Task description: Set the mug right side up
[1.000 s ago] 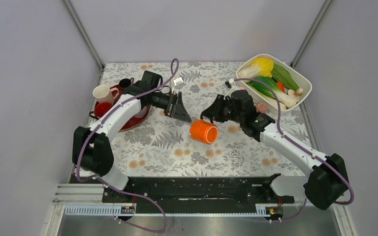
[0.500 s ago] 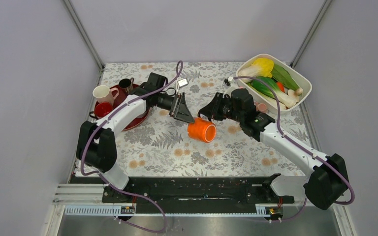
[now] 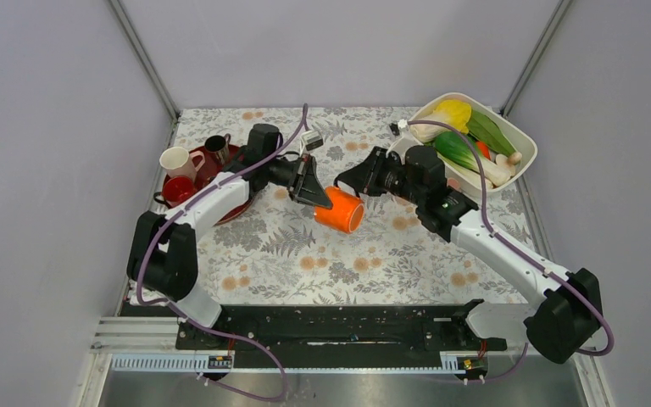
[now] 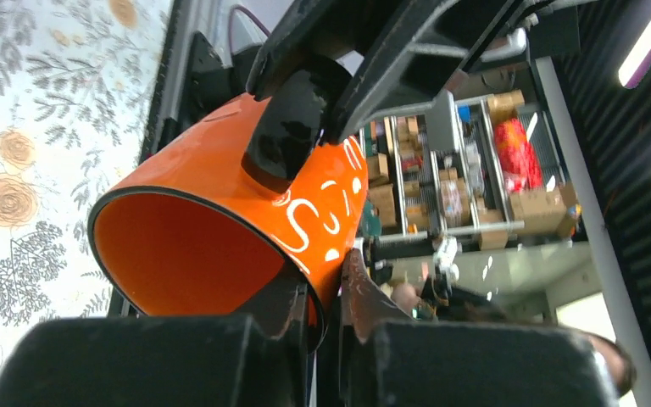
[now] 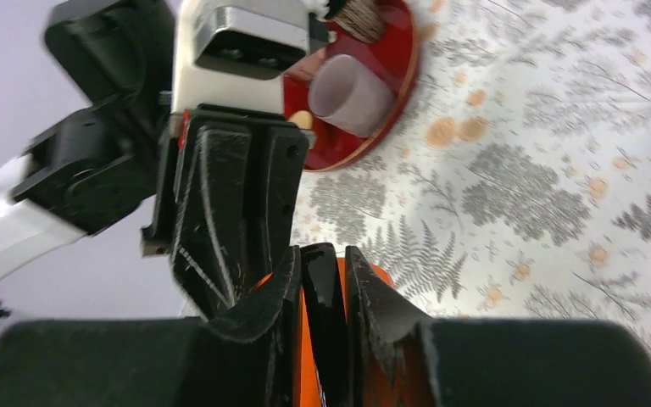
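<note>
Over tablecloth (image 3: 305,254), left fingers (image 4: 284,309) pinch mug (image 3: 340,212) rim (right fingers (image 5: 275,314): handle (image 4: 292,127)).

A robotics lab test booth: plain grey panel walls (image 3: 51,127) close in a floral-clothed worktop (image 3: 347,263), and past it stand stock shelves (image 4: 466,178) of boxes (image 4: 542,208) under strip lights (image 4: 644,52)

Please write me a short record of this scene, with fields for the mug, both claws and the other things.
mug: orange mug, tilted on its side, mouth facing the left claw
left claw: shut on the mug's rim
right claw: shut on the black handle
red plate: at left, carries an upright pale mug
white tub: far right, holds vegetables
</note>
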Robot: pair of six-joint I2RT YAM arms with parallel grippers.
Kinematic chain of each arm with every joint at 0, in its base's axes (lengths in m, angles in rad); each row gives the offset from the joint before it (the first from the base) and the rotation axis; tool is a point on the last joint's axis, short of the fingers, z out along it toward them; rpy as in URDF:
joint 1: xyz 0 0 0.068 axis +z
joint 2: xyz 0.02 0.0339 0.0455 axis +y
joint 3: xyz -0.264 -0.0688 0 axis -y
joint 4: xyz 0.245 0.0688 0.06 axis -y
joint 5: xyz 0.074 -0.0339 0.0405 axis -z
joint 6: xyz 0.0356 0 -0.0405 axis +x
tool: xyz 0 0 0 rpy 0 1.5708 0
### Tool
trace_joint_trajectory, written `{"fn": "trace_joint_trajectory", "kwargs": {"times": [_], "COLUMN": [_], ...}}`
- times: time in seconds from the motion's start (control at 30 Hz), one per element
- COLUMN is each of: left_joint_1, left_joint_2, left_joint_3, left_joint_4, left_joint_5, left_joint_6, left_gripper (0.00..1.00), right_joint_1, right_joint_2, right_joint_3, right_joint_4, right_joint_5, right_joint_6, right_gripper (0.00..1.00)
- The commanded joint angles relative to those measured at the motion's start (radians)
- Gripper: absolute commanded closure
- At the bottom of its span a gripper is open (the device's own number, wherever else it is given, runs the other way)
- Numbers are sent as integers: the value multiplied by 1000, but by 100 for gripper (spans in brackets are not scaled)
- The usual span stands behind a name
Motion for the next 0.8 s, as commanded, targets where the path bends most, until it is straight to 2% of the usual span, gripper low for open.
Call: {"fn": "trace_joint_trajectory", "kwargs": {"times": [0.0,0.13,0.17,0.2,0.27,0.3,0.37,0.47,0.5,0.63,0.77], "left_joint_1": [-10,2,12,23,44,58,79,83,80,75,79], "left_joint_2": [-52,-53,-49,-44,-36,-34,-33,-19,-12,10,-8], "left_joint_3": [16,-51,-54,-49,-30,-11,50,231,278,446,512], "left_joint_4": [339,606,619,606,527,454,219,-327,-440,-765,-840], "left_joint_5": [1,-17,-25,-34,-50,-58,-87,-196,-246,-621,-1011], "left_joint_6": [-205,-431,-445,-440,-391,-338,-160,285,379,701,884], "left_gripper": [100,100,100,100,100,100,100,100,100,100,100], "right_joint_1": [18,18,19,19,19,19,18,19,18,18,18], "right_joint_2": [-26,-30,-25,-17,-2,4,12,10,8,-1,-22], "right_joint_3": [51,35,37,42,47,49,51,47,45,63,69], "right_joint_4": [126,95,69,44,6,-29,-69,-91,-95,-144,-184], "right_joint_5": [7,60,76,91,111,124,148,175,185,231,273], "right_joint_6": [45,44,42,36,27,26,23,20,20,13,-8], "right_gripper": [100,100,88,68,17,3,1,1,1,0,0]}}
